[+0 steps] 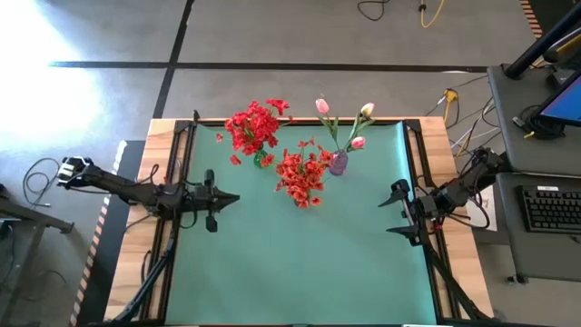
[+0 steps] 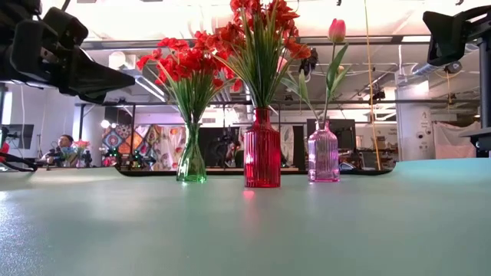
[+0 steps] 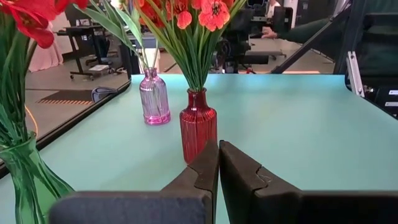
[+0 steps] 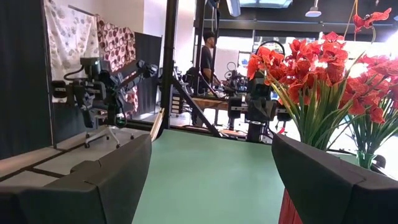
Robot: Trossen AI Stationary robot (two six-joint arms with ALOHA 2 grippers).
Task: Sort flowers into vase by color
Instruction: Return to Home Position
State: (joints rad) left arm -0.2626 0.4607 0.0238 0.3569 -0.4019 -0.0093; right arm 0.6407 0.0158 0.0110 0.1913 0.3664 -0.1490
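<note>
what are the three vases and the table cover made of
Green vase: likely smooth tinted glass, see-through with glossy highlights. Red vase and purple vase: probably ribbed tinted glass, translucent with vertical ridges catching light; plastic can't be ruled out. Table cover: matte teal sheet, maybe vinyl or rubber; it shows only a faint red glow below the red vase.

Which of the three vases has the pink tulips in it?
The purple vase: only it carries tulip buds; the green vase and red vase hold bushy red blossoms.

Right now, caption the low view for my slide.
Green vase, red vase and purple vase hold flowers in a row on the table.
</note>
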